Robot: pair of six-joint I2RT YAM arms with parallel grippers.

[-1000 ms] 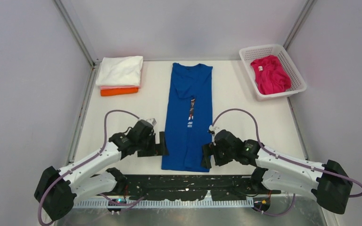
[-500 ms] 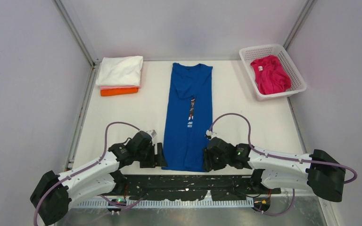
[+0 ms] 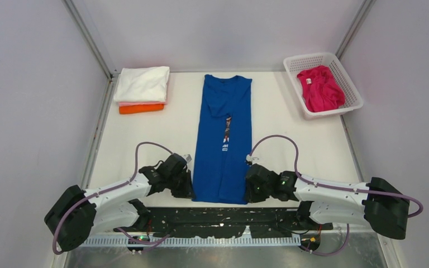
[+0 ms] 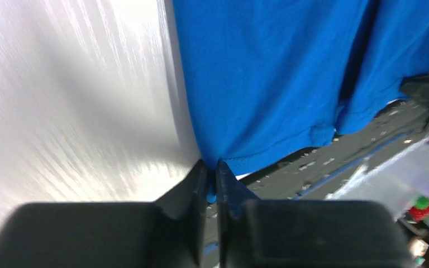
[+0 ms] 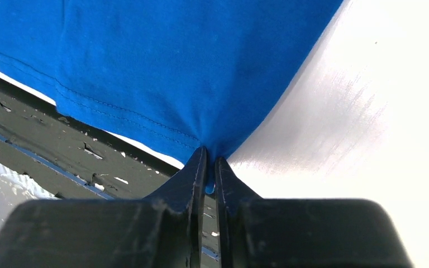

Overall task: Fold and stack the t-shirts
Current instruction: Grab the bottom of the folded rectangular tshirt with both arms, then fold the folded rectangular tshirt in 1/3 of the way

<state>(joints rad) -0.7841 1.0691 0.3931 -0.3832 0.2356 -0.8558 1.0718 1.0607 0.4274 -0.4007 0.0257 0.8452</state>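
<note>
A royal blue t-shirt (image 3: 223,139) lies lengthwise down the middle of the table, folded into a long narrow strip with a small print at its centre. My left gripper (image 3: 189,190) is shut on its near left hem corner (image 4: 211,167). At the near right hem corner (image 5: 206,152) my right gripper (image 3: 249,191) is shut on the cloth too. Both corners are pinched between the fingertips in the wrist views. A folded pile sits at the back left: a white t-shirt (image 3: 142,84) on top, a pale pink one under it, an orange one (image 3: 141,108) at the bottom. A magenta t-shirt (image 3: 319,88) lies crumpled in the basket.
The white lattice basket (image 3: 350,84) stands at the back right corner. A black perforated base plate (image 3: 223,220) runs along the near table edge under the arms. Grey walls close in the left, right and back sides.
Both grippers have moved in to the blue t-shirt's near hem corners and shut on them; a second ago they stood open beside the cloth.
</note>
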